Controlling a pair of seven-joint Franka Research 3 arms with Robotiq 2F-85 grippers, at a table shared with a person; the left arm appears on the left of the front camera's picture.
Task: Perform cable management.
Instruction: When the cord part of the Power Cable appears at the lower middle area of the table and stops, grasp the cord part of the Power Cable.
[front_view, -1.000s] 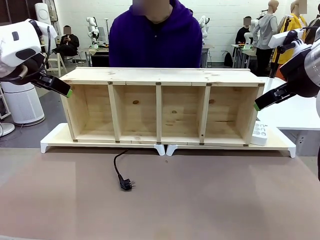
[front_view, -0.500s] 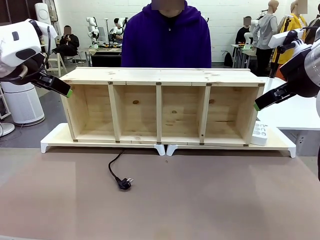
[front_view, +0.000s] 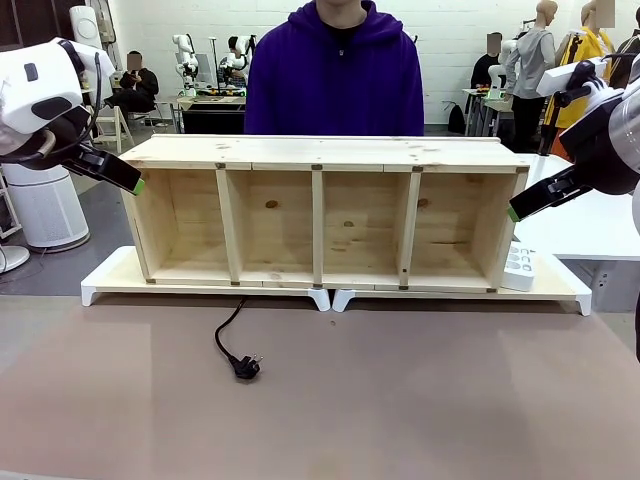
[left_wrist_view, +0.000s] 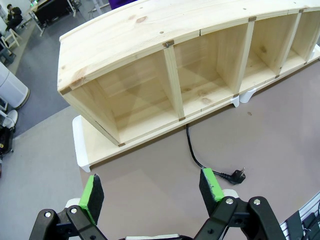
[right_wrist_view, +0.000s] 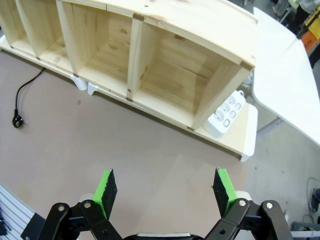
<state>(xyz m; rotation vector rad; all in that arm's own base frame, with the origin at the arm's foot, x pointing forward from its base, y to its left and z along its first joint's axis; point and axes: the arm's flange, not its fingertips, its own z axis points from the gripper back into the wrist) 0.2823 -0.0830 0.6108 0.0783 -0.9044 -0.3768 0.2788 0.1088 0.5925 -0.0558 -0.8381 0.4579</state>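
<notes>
Cable (front_view: 226, 332) end with plug (front_view: 245, 368) has crept slightly toward frame left on the desk (front_view: 450, 400), lower left of centre below the shelf (front_view: 320, 152); left pincer (left_wrist_view: 150, 192) and right pincer (right_wrist_view: 167, 192) both apart, empty, so probably no tidying begun.

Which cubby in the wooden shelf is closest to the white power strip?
The end cubby on the robot's right. The power strip sits just outside its side wall; the other three are farther away.
</notes>
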